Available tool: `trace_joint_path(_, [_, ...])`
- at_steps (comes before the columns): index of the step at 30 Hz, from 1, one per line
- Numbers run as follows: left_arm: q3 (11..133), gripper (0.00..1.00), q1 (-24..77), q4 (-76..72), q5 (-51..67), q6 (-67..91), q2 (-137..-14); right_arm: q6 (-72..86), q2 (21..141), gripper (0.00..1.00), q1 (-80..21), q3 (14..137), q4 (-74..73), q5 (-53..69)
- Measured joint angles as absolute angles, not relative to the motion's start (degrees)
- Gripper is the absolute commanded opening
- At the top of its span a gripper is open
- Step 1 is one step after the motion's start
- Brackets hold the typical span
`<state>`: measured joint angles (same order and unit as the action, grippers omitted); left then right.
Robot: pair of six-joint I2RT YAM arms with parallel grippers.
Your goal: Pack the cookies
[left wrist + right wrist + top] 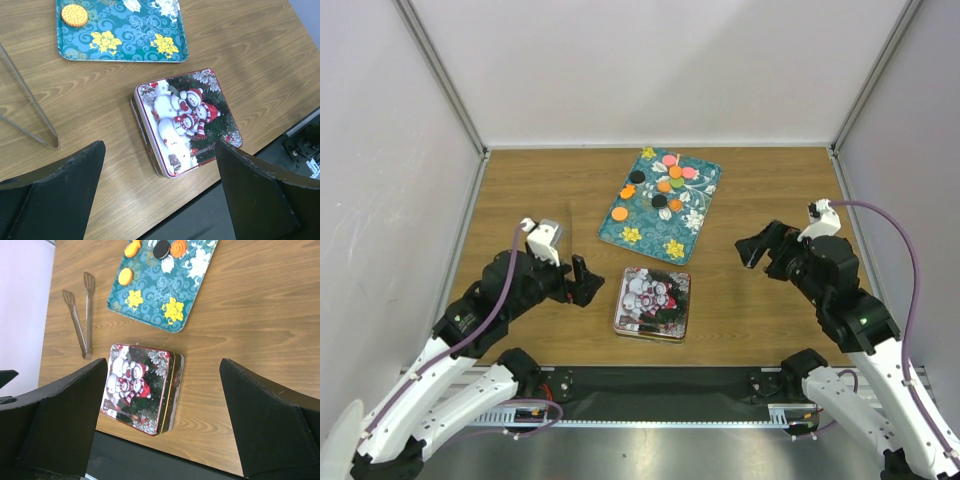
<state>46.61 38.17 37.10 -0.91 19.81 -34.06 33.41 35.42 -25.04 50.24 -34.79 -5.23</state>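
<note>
Left arm is folded low, forearm reaching toward the middle. The left claw (585, 282) is empty with its fingers spread wide, held above the counter (520, 190). Metal tongs (88, 315) lie just beyond it, flat on the wood, not gripped. Immediately right of that claw sits the snowman tin (653, 303), lid on, near the counter's front edge. Beyond the tin, away from both bases, is the teal tray (616, 222), its long axis running far-to-near and leaning right at the far end. The cookies (664, 185) (orange, green, pink, black) cluster on the tray's far half, with none in the tin. Right arm is in a roughly mirrored pose. The right claw (760, 250) is empty and spread, well apart from tin and tray. Judgement: the cookies lie forward and inboard of either claw, about equally far from each. The tin is nearer the left claw, and its lid likely has to come off first.
</note>
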Motion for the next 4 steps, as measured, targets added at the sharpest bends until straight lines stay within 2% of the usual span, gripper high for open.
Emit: trace_joint_path(4, [46.2,0.98,38.2,36.9,0.2,19.4,-33.6,33.4,35.3,1.0,-25.0,50.1,-35.7,-5.4])
